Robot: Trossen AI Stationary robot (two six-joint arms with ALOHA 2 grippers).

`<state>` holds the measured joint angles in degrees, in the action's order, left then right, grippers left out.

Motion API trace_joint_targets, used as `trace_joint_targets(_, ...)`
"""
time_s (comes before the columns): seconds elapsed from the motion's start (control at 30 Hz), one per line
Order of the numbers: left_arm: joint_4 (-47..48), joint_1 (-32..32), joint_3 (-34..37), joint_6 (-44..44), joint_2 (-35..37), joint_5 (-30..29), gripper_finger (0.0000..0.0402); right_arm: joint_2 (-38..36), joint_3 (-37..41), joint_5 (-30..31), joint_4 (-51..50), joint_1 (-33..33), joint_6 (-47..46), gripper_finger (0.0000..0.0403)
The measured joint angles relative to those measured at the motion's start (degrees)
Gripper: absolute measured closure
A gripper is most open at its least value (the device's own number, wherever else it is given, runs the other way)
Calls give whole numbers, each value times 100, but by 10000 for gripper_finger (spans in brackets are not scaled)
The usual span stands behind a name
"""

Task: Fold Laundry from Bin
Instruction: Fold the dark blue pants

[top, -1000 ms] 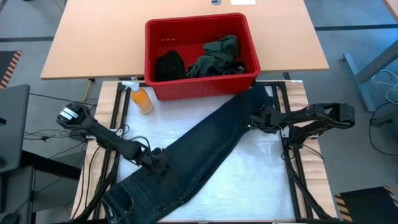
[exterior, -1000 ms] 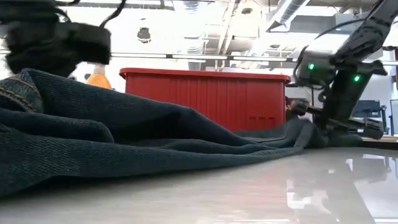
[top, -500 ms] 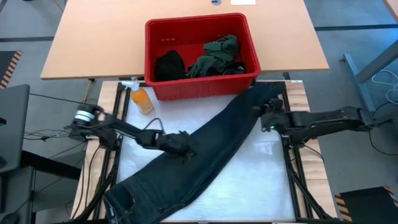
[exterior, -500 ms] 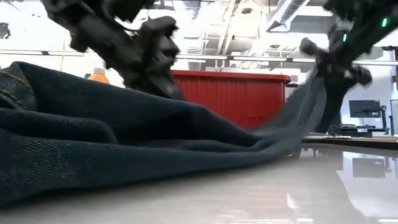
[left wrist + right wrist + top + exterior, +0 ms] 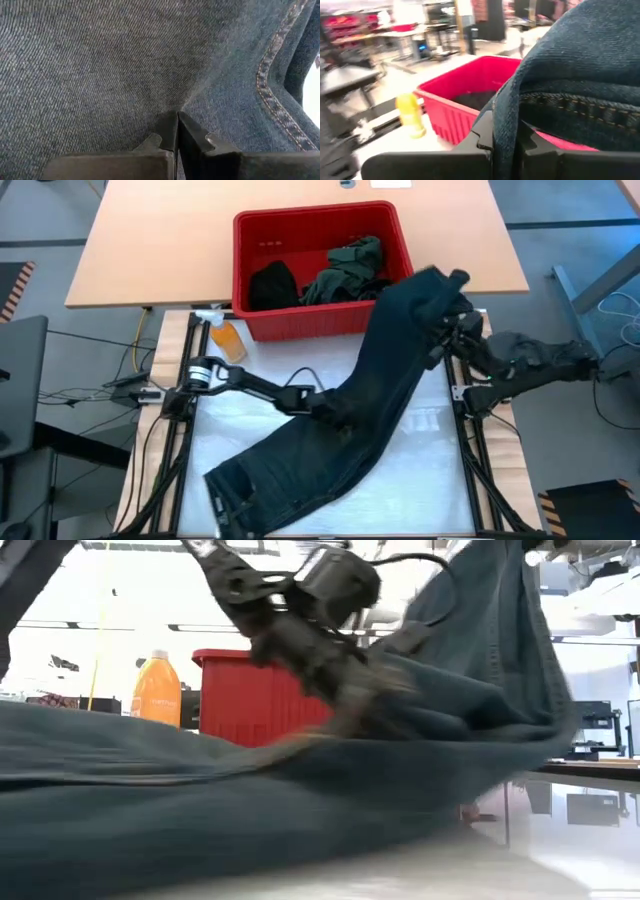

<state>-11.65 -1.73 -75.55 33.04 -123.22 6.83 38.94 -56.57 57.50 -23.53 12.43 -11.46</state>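
Dark denim trousers (image 5: 370, 410) run slantwise from the table's near left to its far right. My left gripper (image 5: 335, 410) is shut at their middle, seen close in the left wrist view (image 5: 176, 117). My right gripper (image 5: 448, 330) is shut on their far end, raised beside the bin. The red bin (image 5: 320, 270) stands at the table's far edge. It holds a black piece (image 5: 272, 283) and an olive-green piece (image 5: 350, 268). The trousers' near end (image 5: 235, 490) lies on the table. My left gripper has its shut fingertips (image 5: 170, 125) on the middle of the trousers, slanting down from the table's left. The denim puckers into creases (image 5: 200, 95) right at the tips; one layer or more, I cannot tell. That stretch is raised a little off the table. My right gripper pinches the trousers' far end (image 5: 504, 125) between its two fingers, about level, from the table's right. A fold with a stitched seam (image 5: 570, 112) bulges over the fingers. This end is lifted clear, and the cloth slopes down from it toward the table's middle.
An orange spray bottle (image 5: 228, 340) stands left of the bin's near corner. Behind the bin lies a wooden tabletop (image 5: 160, 240). Black frame rails (image 5: 470, 450) edge the white work surface on both sides.
My right gripper has risen and rolled, lifting the trousers' far end off the table up beside the bin. My left gripper has swept from over the trousers' near-left part toward the table's middle, staying shut. The trousers' near end has slid toward the right, and their middle has bunched up.
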Motion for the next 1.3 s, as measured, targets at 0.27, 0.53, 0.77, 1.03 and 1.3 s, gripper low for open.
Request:
trace_joint_targets(0.27,1356,817,-1820,-854,-610,47,402,263,-488,-167,0,1008,798,366)
trace_joint_targets(0.53,4600,1159,-2599,-2366,200,1088,402,459,-499,404,-143,1512,852,365)
trace_joint_targets(0.77,7505,875,-2585,-2995,1683,205,402,948,-499,390,3,1534,850,365)
trace_joint_targets(1.03,8602,176,-2592,-1690,4002,-1470,402,2398,-499,-114,1724,1534,1273,365)
trace_joint_targets(1.3,8611,-441,-2592,-204,5471,-2695,402,4342,-643,-757,4465,1530,1760,365)
